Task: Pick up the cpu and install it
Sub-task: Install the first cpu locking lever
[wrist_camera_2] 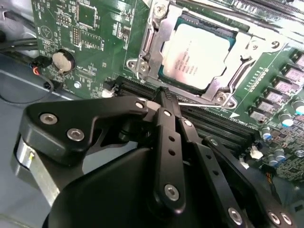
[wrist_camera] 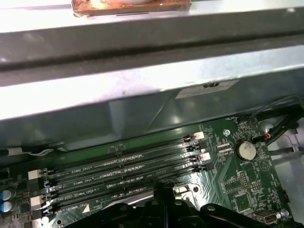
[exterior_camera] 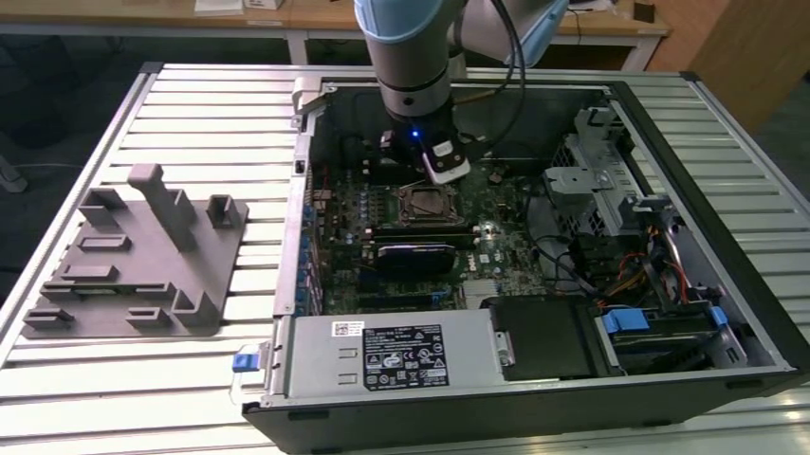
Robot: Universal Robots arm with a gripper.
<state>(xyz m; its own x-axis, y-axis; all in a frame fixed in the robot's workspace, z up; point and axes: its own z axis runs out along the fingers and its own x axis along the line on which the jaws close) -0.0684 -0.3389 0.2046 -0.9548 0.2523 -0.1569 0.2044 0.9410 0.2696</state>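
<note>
Since the cpu point(wrist_camera_2: 197, 57) lies flat within the socket frame point(wrist_camera_2: 142, 64) and my hand point(wrist_camera_2: 164, 93) hovers just beside it over the memory slots point(wrist_camera_2: 223, 128), fingers pinched together on nothing, I judge seating needs level edges, no force.

Bright overhead light; glare on chassis wall point(wrist_camera: 142, 90); interior shadowed.

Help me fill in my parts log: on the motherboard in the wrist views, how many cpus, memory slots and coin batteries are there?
Silvery-grey square metal cpu: 1
Long black plastic memory slots: 4
Round silver metal coin battery: 1
Total: 6
</note>
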